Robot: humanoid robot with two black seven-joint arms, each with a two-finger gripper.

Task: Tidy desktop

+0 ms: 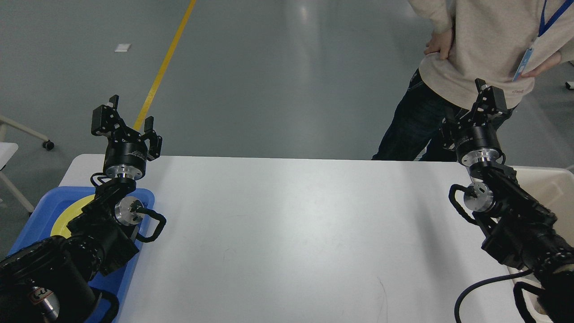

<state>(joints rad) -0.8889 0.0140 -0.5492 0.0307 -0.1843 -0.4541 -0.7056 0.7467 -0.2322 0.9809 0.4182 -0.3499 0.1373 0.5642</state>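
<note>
The desktop [287, 233] is a large white tabletop with rounded corners, and its surface shows nothing lying on it. Over its far left corner my left gripper [128, 123] points upward, open and holding nothing. My right gripper [468, 114] is raised over the far right corner, its fingers spread with nothing between them; one finger is dark against the person's jeans.
A blue tray [33, 220] holding a yellow plate [67, 215] sits at the left edge, partly under my left arm. A cream bin [551, 188] stands off the right edge behind my right arm. A person [475, 54] stands close behind the far right corner.
</note>
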